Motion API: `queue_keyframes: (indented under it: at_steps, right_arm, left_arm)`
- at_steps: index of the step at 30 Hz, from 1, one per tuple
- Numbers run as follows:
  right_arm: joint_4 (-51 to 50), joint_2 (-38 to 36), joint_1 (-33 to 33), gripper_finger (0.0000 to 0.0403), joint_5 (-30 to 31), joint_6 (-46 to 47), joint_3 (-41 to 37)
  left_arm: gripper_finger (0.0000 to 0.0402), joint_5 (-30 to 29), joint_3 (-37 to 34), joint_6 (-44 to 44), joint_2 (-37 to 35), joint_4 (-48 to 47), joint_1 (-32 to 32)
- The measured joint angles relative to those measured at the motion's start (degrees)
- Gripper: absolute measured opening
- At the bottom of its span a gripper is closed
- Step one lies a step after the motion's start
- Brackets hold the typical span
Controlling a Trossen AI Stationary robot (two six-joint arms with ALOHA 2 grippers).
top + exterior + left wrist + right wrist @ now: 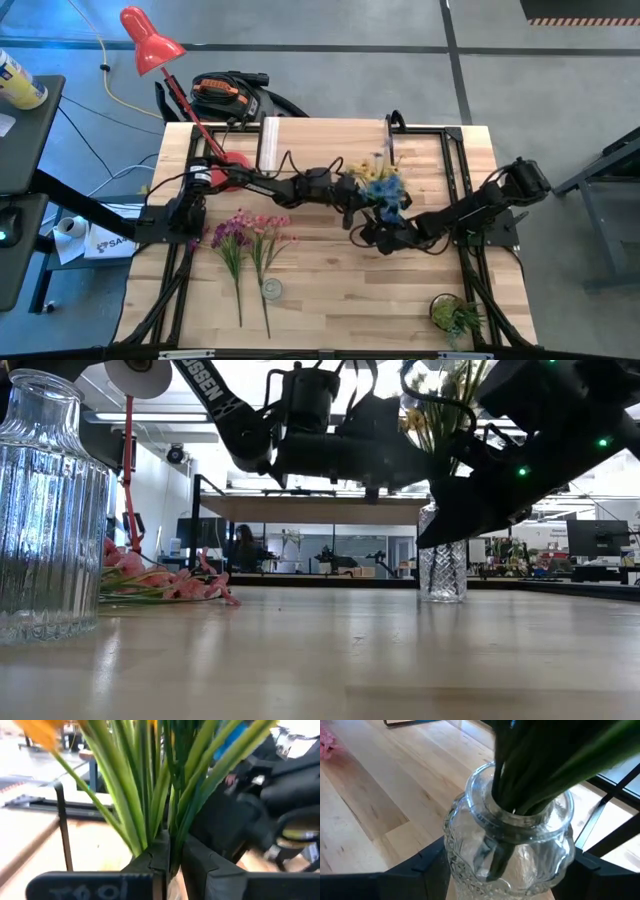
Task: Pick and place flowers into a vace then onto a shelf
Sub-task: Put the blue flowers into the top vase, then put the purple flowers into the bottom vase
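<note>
The yellow and blue flowers [382, 186] stand bunched with their green stems in the clear cut-glass vase [443, 570], which stands on the table at its middle. My left gripper [172, 862] reaches in from the table's left and is shut on the stems above the vase's mouth. My right gripper [510, 870] comes from the table's right, low, with a finger on each side of the vase's body. The purple flowers [232, 238] and pink flowers [266, 240] lie flat on the table's left half. The shelf [320, 510] stands at the far edge. My left gripper pinches the bunch of green stems [172, 837] between its two fingers, just above the vase's mouth, coming level from the table's left and lying across them. The stems stand upright, with their lower ends inside the vase. My right gripper holds the vase by its body [465, 865], below the neck, one finger [427, 867] on each side, slanting down from the right. The vase is upright and its base [443, 598] rests on the table.
A second, ribbed glass vase [272, 288] stands near the front edge, left of middle. A small green potted plant [455, 315] sits at the near right corner. A red desk lamp [150, 40] hangs over the far left corner. Black frame rails [460, 170] run along the right side.
</note>
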Motion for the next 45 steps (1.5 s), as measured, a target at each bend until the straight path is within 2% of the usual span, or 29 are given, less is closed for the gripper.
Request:
queue_keyframes:
  at_steps: [5, 17, 32, 37, 42, 45]
  right_arm:
    - [-1.59, -0.02, 0.88, 0.0253, 0.43, 1.78, 0.03]
    - [-2.39, 0.07, 3.57, 0.0255, 1.98, 2.98, -0.12]
    - [-8.22, 0.02, 6.55, 0.0256, 2.47, 11.16, -0.12]
    - [-8.74, 0.04, 6.55, 0.0256, 2.14, 11.08, -0.12]
    - [-9.48, 0.04, 7.74, 0.0256, 2.32, 11.45, -0.12]
    - [-10.37, 0.04, 9.04, 0.0256, 2.49, 12.41, -0.14]
  left_arm:
    - [0.0075, -2.42, 0.01, 0.24, -0.01, -1.57, -0.83]
    - [0.0097, -1.22, 0.03, -4.42, -0.17, -4.27, -1.32]
    - [0.0189, -3.45, 0.07, -4.22, -0.29, -7.44, -2.6]
    - [0.0204, -3.01, 0.2, -5.37, -1.17, -11.75, -2.67]
    - [0.0201, -1.36, -0.67, -9.15, -2.08, -21.67, -2.79]
    - [0.0196, -2.77, -0.29, -9.2, -4.42, -22.98, -3.03]
